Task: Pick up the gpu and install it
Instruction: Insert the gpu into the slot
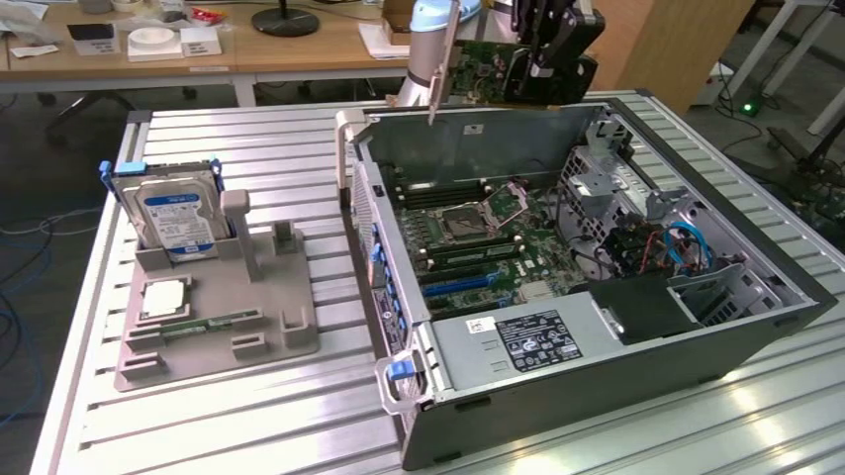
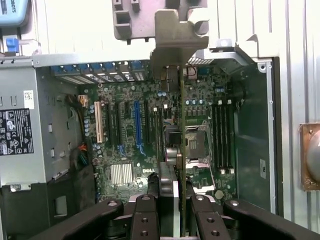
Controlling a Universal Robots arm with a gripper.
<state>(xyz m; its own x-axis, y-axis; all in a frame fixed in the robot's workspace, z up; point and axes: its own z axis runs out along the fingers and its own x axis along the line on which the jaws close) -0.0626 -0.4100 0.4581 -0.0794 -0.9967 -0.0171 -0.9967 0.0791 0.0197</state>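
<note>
Green gpu [image 1: 486,71] hangs above the open computer case [image 1: 739,327], clamped edge-on between the gripper's [image 2: 172,190] fingers [image 2: 147,210]. Any tilt against the motherboard [image 2: 125,145] below could, I judge, snag its bracket [image 1: 442,59] on the case.

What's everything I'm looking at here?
computer case: one, dark grey, open on the table
motherboard: one, green, inside the case
power supply: one, silver, inside the case
holder: one, grey, exterior view's left
hard drive: one, silver, upright in the holder
memory stick: one, green, on edge in the holder
chip: one, silver, flat on the holder
table: one, silvery, beneath the case
gpu: one, green, above the case, in the gripper
gripper: one, black, shut on the gpu
</note>
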